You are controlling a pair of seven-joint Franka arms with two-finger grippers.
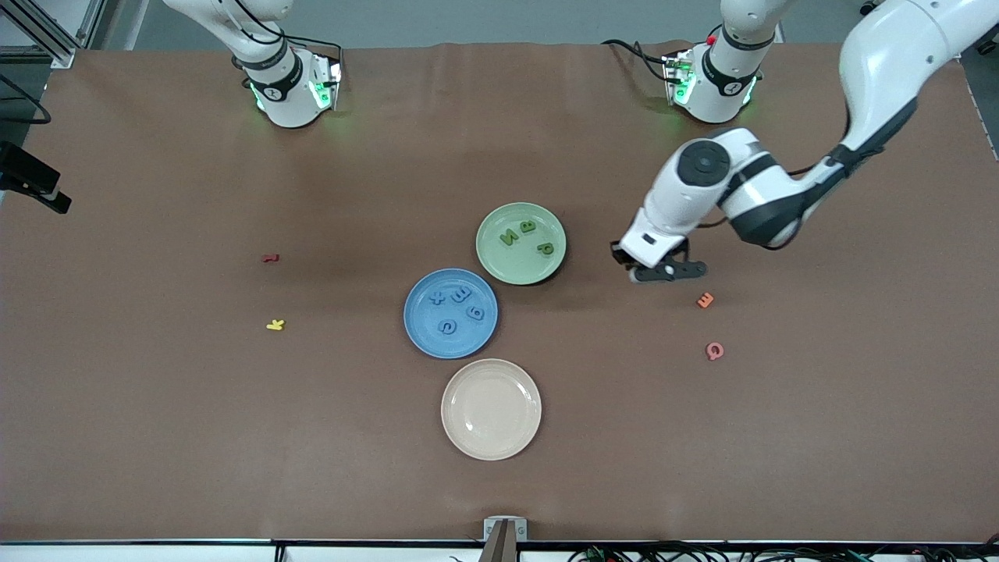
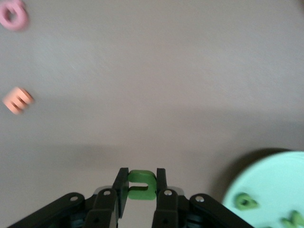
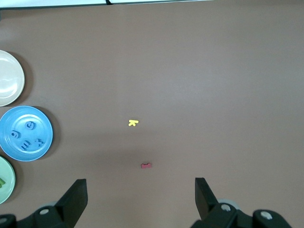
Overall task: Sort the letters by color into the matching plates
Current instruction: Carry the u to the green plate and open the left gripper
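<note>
My left gripper (image 1: 663, 272) hangs over bare table beside the pale green plate (image 1: 519, 264), toward the left arm's end. It is shut on a small green letter (image 2: 141, 183), pinched between both fingers (image 2: 122, 183). Three green letters (image 1: 528, 227) lie in the green plate (image 2: 280, 185). The blue plate (image 1: 421, 332) lies close to it on the side nearer the front camera and holds several blue letters (image 1: 460, 294). My right gripper (image 3: 140, 180) waits high over the right arm's end of the table, open with nothing between its fingers. Its view shows the blue plate (image 3: 14, 121) and the green plate's edge (image 3: 4, 183).
A cream plate (image 1: 491, 409) sits nearest the front camera, below the blue one. An orange letter (image 1: 705, 300) and a pink letter (image 1: 714, 350) lie close to my left gripper. A red letter (image 1: 270, 257) and a yellow letter (image 1: 275, 325) lie toward the right arm's end.
</note>
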